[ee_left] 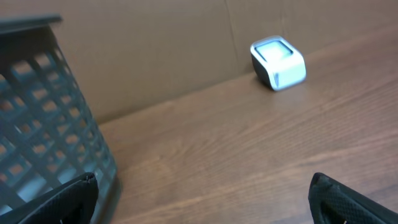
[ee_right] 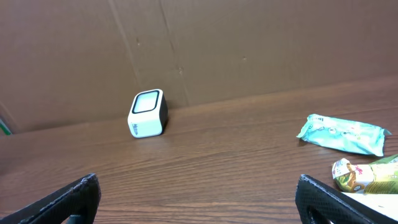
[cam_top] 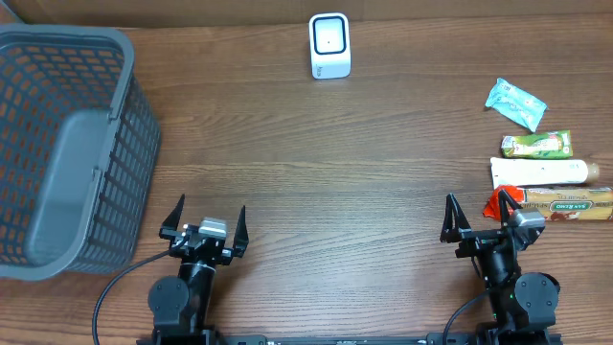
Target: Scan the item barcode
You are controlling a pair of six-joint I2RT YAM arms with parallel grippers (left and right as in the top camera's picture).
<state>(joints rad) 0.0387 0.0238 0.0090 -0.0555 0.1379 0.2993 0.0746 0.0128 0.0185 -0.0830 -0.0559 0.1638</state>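
Note:
The white barcode scanner stands at the far middle of the table, its window facing up; it also shows in the left wrist view and the right wrist view. Several packaged items lie at the right: a teal packet, a green packet, a white tube, a tan packet. My left gripper is open over bare wood near the front edge. My right gripper is open just left of the items, holding nothing.
A large grey mesh basket fills the left side, close to my left gripper. The red end of the tan packet lies by my right gripper. A brown cardboard wall backs the table.

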